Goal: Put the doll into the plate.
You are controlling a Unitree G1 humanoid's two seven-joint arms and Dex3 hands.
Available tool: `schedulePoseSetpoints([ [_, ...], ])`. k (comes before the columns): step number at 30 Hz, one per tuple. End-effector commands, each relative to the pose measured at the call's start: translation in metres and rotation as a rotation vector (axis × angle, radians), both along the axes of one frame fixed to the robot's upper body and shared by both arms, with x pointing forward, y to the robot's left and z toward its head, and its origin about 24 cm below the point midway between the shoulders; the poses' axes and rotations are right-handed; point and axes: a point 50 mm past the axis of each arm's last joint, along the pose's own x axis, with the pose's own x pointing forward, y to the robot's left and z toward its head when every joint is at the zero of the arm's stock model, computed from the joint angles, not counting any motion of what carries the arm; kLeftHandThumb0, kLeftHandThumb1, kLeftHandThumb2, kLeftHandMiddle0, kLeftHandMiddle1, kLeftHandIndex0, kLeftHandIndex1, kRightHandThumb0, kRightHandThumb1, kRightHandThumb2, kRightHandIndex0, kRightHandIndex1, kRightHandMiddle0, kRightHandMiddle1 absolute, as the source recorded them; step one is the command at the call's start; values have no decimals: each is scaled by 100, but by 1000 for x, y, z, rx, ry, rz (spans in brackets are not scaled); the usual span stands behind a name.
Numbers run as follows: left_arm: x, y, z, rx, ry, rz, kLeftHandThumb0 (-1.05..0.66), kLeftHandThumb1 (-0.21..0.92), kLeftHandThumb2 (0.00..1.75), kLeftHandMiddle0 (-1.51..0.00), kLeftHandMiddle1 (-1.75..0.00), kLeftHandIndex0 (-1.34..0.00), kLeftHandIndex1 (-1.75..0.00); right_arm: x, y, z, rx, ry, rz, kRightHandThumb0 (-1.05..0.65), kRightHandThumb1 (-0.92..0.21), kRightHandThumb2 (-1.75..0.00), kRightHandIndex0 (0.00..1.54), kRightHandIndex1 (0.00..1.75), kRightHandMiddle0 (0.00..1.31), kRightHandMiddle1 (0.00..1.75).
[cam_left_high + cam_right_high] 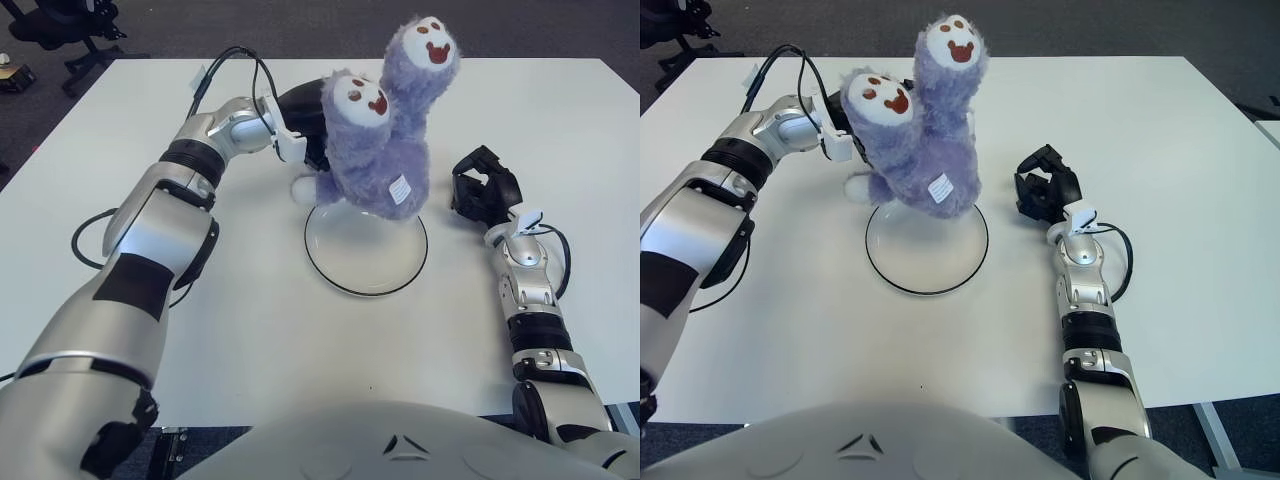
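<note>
White tabletop [250, 330] fills most of both views, with dark carpet beyond its far edge and an office chair [60, 25] cut off at the upper left corner. A white plate [366, 250] with a dark rim is seen at the centre. The left arm is stretched forward and bent inward at the wrist, so that the left hand [305, 125] is brought in behind the purple plush doll [380, 150] from the robot's left. The doll is held feet up over the far rim of the plate, its two fuzzy feet (each with a white sole and a red-brown paw print) raised above the body and a small white tag shown on its side. Whether its base touches the plate cannot be told. The fingers of the left hand are largely hidden by the plush, though they are closed around the doll's back. The right hand [485, 195] is seen to the right of the plate, well apart from it, its dark fingers [1040, 160] curled inward around nothing. A black cable is looped over the left forearm.
</note>
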Motion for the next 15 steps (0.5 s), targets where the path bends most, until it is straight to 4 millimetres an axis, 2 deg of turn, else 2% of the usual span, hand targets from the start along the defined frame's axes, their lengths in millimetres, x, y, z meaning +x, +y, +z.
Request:
schedulePoseSetpoints([
  [1, 0, 0, 6, 39, 5, -5, -3, 81, 42, -57, -145, -42, -146, -1, 0, -6, -9, 38, -3, -38, -70, -81, 91, 175, 33, 175],
  [5, -2, 0, 8, 69, 16, -24, -1, 90, 29, -53, -144, -38, -137, -1, -1, -6, -11, 39, -4, -38, -70, -81, 91, 175, 33, 175],
  [15, -7, 0, 9, 81, 24, -72, -1, 92, 26, -52, -143, -38, -135, -1, -1, -5, -13, 40, -5, -38, -71, -81, 91, 175, 33, 175],
])
